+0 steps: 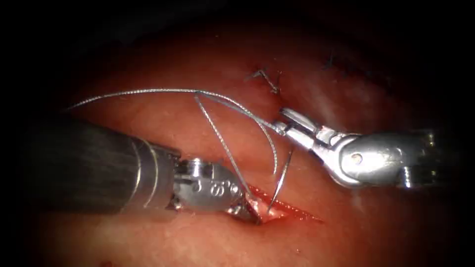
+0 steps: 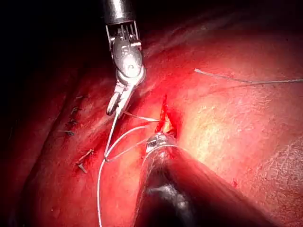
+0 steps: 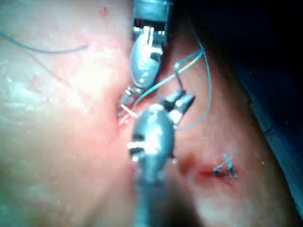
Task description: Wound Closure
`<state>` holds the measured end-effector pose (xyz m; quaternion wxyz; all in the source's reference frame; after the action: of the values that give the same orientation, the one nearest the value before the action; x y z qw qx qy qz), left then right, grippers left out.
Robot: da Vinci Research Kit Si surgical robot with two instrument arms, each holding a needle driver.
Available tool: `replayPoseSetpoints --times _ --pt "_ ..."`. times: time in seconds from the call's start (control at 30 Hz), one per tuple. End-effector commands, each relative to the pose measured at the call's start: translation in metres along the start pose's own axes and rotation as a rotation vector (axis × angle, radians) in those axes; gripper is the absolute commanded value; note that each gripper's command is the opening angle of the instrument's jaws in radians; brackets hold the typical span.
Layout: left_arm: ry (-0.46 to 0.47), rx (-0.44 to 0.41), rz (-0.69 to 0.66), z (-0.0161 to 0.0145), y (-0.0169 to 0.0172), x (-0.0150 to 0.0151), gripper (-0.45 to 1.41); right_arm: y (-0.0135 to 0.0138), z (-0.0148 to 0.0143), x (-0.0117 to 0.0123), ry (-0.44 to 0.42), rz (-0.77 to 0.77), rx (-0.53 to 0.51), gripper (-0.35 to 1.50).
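Reddish tissue [image 1: 163, 113] spreads across the endoscope view, its cut [image 1: 292, 210] running low and right of centre, wet with red fluid [image 1: 297, 211]. At the cut's left end the left pincer [image 1: 247, 210] is closed on the tissue edge (its tips sit right in the opening). Between the two tools the curved needle [image 1: 281, 180] stands nearly upright, its lower end in the cut and its upper end at the right pincer's jaws. Up and to the right, the right pincer [image 1: 281, 127] is clamped on the thread [image 1: 148, 91], which arcs leftward across the tissue and loops down toward the needle. An earlier knotted stitch [image 1: 267, 81] lies above, near the right tool.
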<state>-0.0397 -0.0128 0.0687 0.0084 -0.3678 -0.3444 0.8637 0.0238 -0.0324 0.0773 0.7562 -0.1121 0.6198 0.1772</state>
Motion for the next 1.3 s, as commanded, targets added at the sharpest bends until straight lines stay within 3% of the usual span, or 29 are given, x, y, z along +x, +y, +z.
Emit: replayPoseSetpoints --times 0.03,0.33,0.77,1.3 --pt "0.001 0.002 0.002 0.0006 -0.0005 0.0 -0.45 -0.0004 0.0007 -0.0007 -0.001 -0.01 -0.001 -0.35" --pt "0.0 0.004 0.006 0.0006 0.0002 0.0 -0.45 -0.0015 0.0008 -0.002 -0.027 -0.057 -0.007 -0.35" --pt "0.018 0.034 0.002 -0.001 0.0025 0.0009 -0.45 -0.0037 0.0013 -0.001 -0.036 -0.096 -0.005 -0.35" --pt "0.046 0.067 0.003 -0.0026 0.0061 0.002 -0.45 -0.004 0.0011 -0.0011 -0.035 -0.098 -0.003 -0.35"
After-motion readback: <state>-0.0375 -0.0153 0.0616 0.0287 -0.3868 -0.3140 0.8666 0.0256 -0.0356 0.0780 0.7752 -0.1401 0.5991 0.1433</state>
